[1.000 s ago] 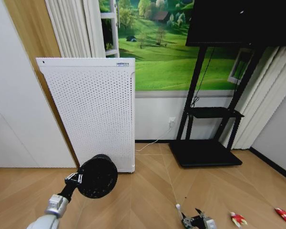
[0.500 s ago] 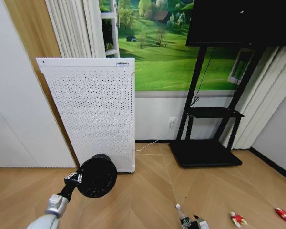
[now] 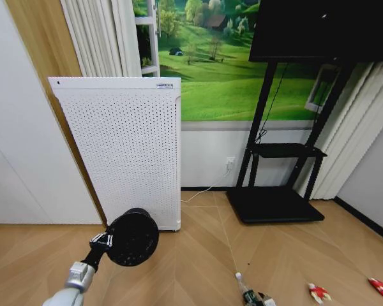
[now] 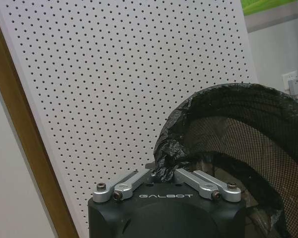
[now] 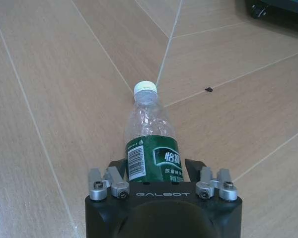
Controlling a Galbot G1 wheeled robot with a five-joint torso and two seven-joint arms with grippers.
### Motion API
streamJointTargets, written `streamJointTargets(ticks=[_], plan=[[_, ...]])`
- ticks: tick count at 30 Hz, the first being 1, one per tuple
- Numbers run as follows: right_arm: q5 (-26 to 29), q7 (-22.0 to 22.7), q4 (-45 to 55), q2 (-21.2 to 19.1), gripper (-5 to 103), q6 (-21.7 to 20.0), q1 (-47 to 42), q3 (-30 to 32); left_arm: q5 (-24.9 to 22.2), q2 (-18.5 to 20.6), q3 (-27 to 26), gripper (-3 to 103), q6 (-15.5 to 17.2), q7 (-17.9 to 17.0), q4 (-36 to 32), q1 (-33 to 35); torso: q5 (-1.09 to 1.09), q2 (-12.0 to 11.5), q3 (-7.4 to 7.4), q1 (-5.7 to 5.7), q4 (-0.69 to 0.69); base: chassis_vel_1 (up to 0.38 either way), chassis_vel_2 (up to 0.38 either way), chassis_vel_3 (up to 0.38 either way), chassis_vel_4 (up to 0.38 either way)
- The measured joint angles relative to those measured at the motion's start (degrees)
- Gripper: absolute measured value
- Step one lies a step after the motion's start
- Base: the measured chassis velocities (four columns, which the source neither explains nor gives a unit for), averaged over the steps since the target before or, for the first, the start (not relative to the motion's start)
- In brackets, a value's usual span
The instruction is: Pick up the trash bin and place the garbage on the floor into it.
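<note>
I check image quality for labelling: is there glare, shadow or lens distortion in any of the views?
Head view: wide-angle bending, the white perforated panel leans. Right wrist view: soft sheen on the floor, the bottle label sharp. Left wrist view: even light, the trash bin mesh dark.

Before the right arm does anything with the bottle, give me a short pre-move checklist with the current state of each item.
1. Bin held: ok. The left hand is shut on the rim of the trash bin, which is off the floor.
2. Bin mouth free: ok. The opening in the left wrist view is unblocked.
3. Bottle between the fingers: ok. The bottle sits centred in the right hand, cap pointing away.
4. Grip closed on the bottle: cannot tell; fingers flank the label, contact unclear.
5. Bottle lifted: cannot tell; it looks close to the floor.
6. Other garbage: not ok. Two red wrappers lie on the parquet.
</note>
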Motion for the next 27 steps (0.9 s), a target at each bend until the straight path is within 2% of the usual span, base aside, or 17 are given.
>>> streamJointTargets(ticks=[2, 3, 5, 6, 8, 12, 13, 20, 22, 23, 27], plan=[[-0.3, -0.2, -0.2, 0.0, 57, 0.4, 0.0, -0.1, 0.1, 0.0, 0.1, 3, -0.1, 0.0, 0.2, -0.1, 0.0, 0.0, 0.0, 0.0, 0.0, 0.0, 0.0, 0.0, 0.0], [-0.3, -0.2, -0.2, 0.0, 57, 0.4, 0.0, -0.1, 0.1, 0.0, 0.1, 3, -0.1, 0.0, 0.2, -0.1, 0.0, 0.0, 0.0, 0.0, 0.0, 0.0, 0.0, 0.0, 0.0], [-0.5, -0.2, -0.2, 0.0, 46, 0.6, 0.0, -0.2, 0.1, 0.0, 0.2, 3, -0.3, 0.0, 0.5, -0.1, -0.01, 0.0, 0.0, 0.0, 0.0, 0.0, 0.0, 0.0, 0.0], [-0.5, -0.2, -0.2, 0.0, 46, 0.6, 0.0, -0.2, 0.1, 0.0, 0.2, 3, -0.3, 0.0, 0.5, -0.1, -0.01, 0.0, 0.0, 0.0, 0.0, 0.0, 0.0, 0.0, 0.0], [-0.7, -0.1, -0.1, 0.0, 35, 0.8, -0.1, -0.3, 0.2, 0.0, 0.3, 3, -0.5, 0.0, 0.7, -0.1, -0.02, 0.0, -0.01, 0.0, 0.0, 0.0, 0.0, 0.0, 0.0], [-0.9, 0.0, 0.1, 0.0, 29, 0.8, -0.3, -0.3, 0.3, -0.1, 0.5, 3, -0.6, 0.1, 0.8, -0.1, -0.01, 0.0, -0.01, 0.0, 0.0, 0.0, 0.0, 0.0, 0.0], [-1.0, 0.0, 0.6, -0.1, 22, 0.8, -0.6, -0.2, 0.3, -0.2, 0.7, 3, -0.6, 0.0, 0.8, -0.1, 0.0, 0.0, -0.01, 0.0, 0.0, 0.0, 0.0, 0.0, 0.0], [0.0, 0.4, 5.1, -1.4, 19, 0.7, -3.2, 2.6, -0.7, -0.6, 2.0, 3, 0.2, -1.6, 0.8, -0.5, 0.03, 0.0, 0.0, 0.0, 0.0, 0.0, 0.0, 0.0, 0.0], [0.5, 0.5, 10.0, -2.8, 19, 1.1, -6.4, 7.0, -1.9, -1.2, 3.4, 3, 1.8, -3.5, 0.9, -1.1, 0.03, 0.0, 0.0, 0.0, 0.0, 0.0, 0.0, 0.0, 0.0], [0.5, 0.5, 10.0, -2.8, 19, 1.1, -6.4, 7.0, -1.9, -1.2, 3.4, 3, 1.8, -3.5, 0.9, -1.1, 0.03, 0.0, 0.0, 0.0, 0.0, 0.0, 0.0, 0.0, 0.0], [-1.0, -1.2, 16.4, -5.0, 19, 4.0, -11.7, 14.9, -5.1, -2.5, 6.1, 3, 5.4, -7.7, 1.6, -2.2, 0.02, 0.0, 0.0, 0.0, 0.0, 0.0, 0.0, 0.0, 0.0]])
